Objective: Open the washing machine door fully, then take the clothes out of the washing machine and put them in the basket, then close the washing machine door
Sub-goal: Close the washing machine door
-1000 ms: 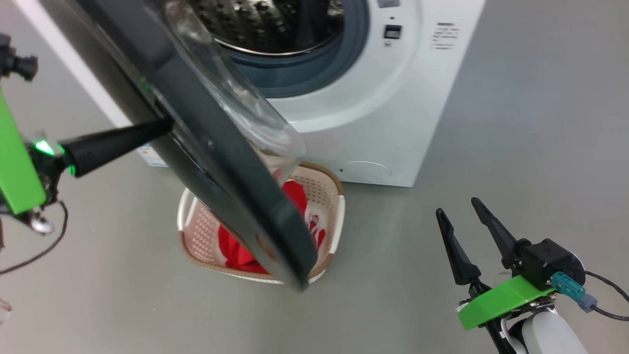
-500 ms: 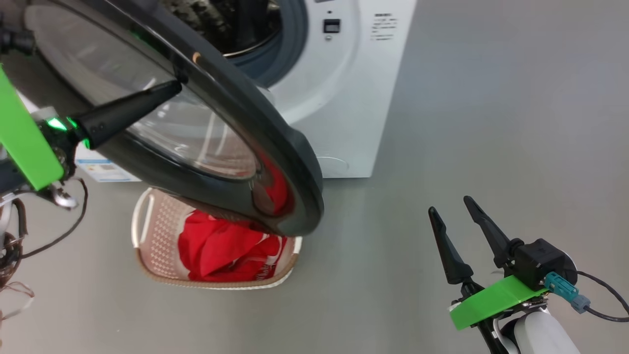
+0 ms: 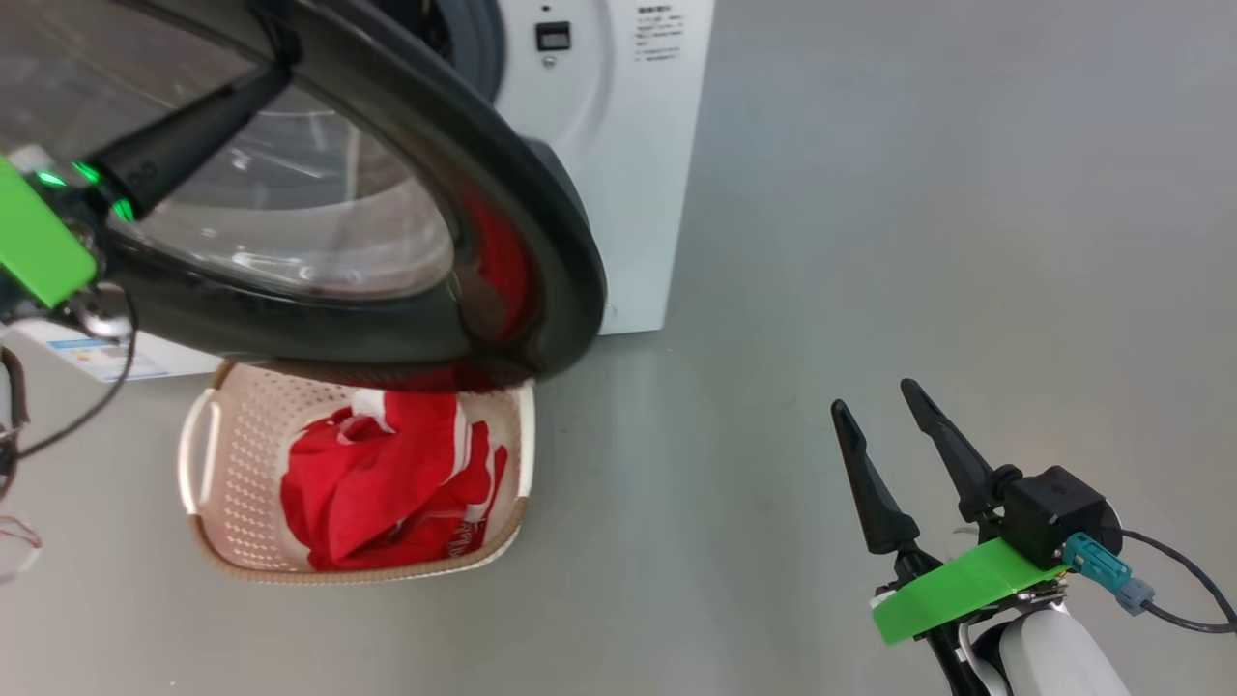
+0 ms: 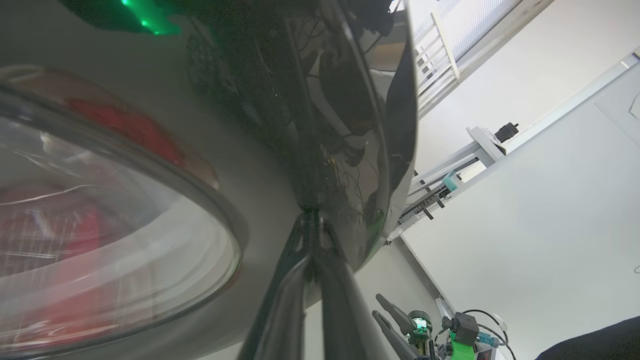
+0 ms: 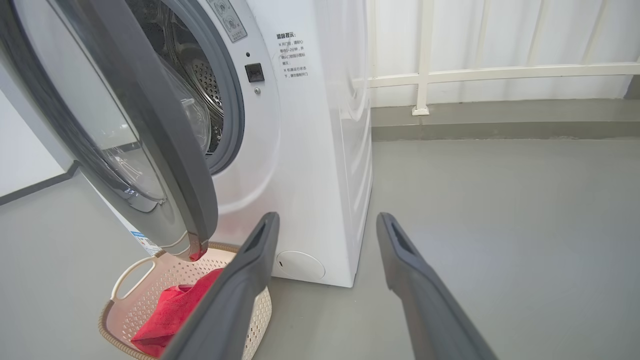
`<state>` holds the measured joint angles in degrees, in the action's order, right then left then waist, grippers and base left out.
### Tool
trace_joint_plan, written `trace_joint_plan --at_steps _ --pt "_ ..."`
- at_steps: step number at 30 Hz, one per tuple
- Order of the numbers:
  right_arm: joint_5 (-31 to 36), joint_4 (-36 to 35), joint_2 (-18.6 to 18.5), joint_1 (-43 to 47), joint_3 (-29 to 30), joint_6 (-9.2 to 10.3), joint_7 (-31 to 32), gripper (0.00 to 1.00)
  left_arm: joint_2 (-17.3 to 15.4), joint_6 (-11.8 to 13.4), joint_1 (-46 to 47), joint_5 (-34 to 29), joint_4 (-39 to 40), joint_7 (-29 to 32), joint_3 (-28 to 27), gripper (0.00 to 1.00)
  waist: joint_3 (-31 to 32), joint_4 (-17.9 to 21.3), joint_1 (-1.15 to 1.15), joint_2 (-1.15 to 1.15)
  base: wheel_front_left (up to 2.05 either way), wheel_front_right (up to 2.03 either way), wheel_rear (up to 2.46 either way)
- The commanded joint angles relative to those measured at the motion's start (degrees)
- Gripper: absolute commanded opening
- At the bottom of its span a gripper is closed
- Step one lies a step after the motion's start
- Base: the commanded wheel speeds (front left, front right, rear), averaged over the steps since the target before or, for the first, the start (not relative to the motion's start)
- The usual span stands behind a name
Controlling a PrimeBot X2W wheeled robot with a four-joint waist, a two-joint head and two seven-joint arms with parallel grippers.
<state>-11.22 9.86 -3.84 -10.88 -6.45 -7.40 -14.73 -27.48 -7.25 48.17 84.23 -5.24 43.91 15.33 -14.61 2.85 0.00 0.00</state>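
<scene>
The washing machine door [image 3: 551, 251], black-rimmed with a clear glass bowl, stands part-way open over the basket [image 3: 242, 454]. My left gripper [image 3: 271, 82] is shut, its fingertips resting against the door's outer black rim [image 4: 350, 125]; in the left wrist view the left gripper [image 4: 312, 220] meets that glossy rim. Red clothes [image 3: 387, 483] lie in the cream basket on the floor in front of the washing machine [image 3: 618, 193]. My right gripper [image 3: 873, 396] hovers open and holding nothing, well right of the basket. From the right wrist, the right gripper [image 5: 327, 220] faces the washing machine [image 5: 310, 175], door [image 5: 165, 150] and clothes [image 5: 170, 310].
The steel drum [image 5: 195, 75] shows behind the door. Grey floor [image 3: 918, 193] spreads to the right of the machine. A white railing [image 5: 425, 75] runs along the back wall. Cables hang from my left wrist [image 3: 19, 416].
The door has swung from edge-on towards the machine's opening, with my shut left gripper against its outer face. The head camera has turned, shifting the scene left. The right gripper has stayed open.
</scene>
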Motion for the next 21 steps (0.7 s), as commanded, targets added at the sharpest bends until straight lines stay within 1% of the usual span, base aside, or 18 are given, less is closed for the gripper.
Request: trace_joint_plan --at_steps 1,7,15,21 --pt "-0.54 -1.64 0.35 -1.50 -0.91 -0.09 -0.27 1.00 -3.81 -0.24 3.34 -1.16 0.71 -1.76 -1.46 0.00 -0.99 1.34 0.00 0.00 0.00 0.00 0.00" --pt "-0.66 -1.84 0.68 -1.72 -0.91 -0.09 -0.27 1.00 -5.04 -0.24 4.64 -1.77 -0.57 -4.59 0.39 0.00 -1.71 2.89 0.00 0.00 0.00 0.00 0.00" --pt "-1.16 -2.26 0.92 -1.91 -0.80 -0.09 -0.27 1.00 -7.68 -0.24 6.85 -1.38 -4.54 -8.96 1.29 0.00 -2.51 5.66 0.00 0.00 0.00 0.00 0.00" --pt "-2.32 -2.66 0.95 -1.68 -0.64 -0.09 -0.27 1.00 -9.43 -0.24 8.36 -1.76 -7.34 -12.37 2.42 0.00 -2.91 7.03 0.00 0.00 0.00 0.00 0.00"
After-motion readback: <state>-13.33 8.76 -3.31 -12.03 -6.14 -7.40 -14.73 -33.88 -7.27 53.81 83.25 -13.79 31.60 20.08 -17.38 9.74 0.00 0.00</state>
